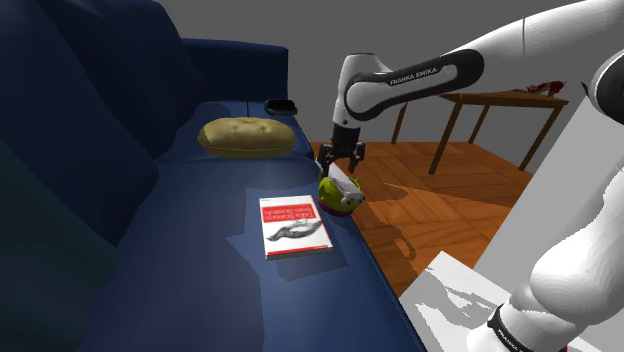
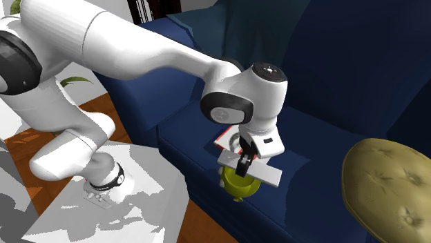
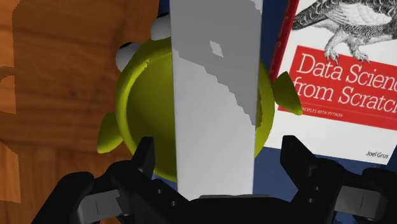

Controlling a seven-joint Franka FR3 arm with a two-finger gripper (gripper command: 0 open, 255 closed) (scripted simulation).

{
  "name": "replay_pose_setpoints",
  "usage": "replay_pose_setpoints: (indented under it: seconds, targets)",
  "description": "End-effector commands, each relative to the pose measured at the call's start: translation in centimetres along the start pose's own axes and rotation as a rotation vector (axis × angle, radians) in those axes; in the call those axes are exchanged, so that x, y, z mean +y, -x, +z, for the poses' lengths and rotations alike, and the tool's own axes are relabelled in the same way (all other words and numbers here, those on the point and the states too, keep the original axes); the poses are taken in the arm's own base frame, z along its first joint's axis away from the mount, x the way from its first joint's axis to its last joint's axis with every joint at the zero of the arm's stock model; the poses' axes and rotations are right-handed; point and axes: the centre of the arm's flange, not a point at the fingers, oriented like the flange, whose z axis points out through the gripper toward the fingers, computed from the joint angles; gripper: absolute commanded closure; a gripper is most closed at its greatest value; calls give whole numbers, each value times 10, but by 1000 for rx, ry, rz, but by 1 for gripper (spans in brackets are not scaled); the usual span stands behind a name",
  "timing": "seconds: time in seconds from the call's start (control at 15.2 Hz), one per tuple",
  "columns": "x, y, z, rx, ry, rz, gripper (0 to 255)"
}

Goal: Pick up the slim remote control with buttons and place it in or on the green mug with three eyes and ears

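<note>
Fingers [image 3: 145, 160] of the black gripper [image 3: 219, 156] stood apart in the wrist view, one on each side of the pale grey remote [image 3: 216, 95]. A gap showed between each finger and the remote's long edges, so the gripper was open and clasped nothing. The remote appeared as a plain flat slab with no buttons I could make out. It lay across the open top of the green mug [image 3: 149, 108], whose white eyes and pointed ears stuck out around it.

In the second exterior view the gripper [image 2: 243, 166] hung at centre frame just above the remote [image 2: 252, 168], which overhung the mug [image 2: 240, 184] at both ends.

In the shoulder view the gripper [image 1: 340, 160] pointed down just right of centre, over the remote [image 1: 345, 181] and the mug [image 1: 340, 198]. The mug stood at the very front edge of the blue sofa [image 1: 200, 230]. Just beside it, toward the frame's left, a red-and-white book [image 1: 294, 226] lay flat on the seat — "Data Science from Scratch" on its cover.

Farther along the seat, upper middle of the frame, sat an olive-yellow cushion [image 1: 245, 137]. Beyond it, at upper right, a wooden table [image 1: 500, 100] stood on the wooden floor [image 1: 430, 210].
</note>
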Motion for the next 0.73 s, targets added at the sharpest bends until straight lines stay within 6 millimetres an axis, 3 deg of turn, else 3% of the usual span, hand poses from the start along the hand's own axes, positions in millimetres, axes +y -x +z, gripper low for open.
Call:
replay_pose_setpoints:
  seconds: [0.0,0.13,0.66]
  targets:
    - [0,1,-20,0,0,0,0]
    - [0,1,-43,0,0,0,0]
    - [0,1,-43,0,0,0,0]
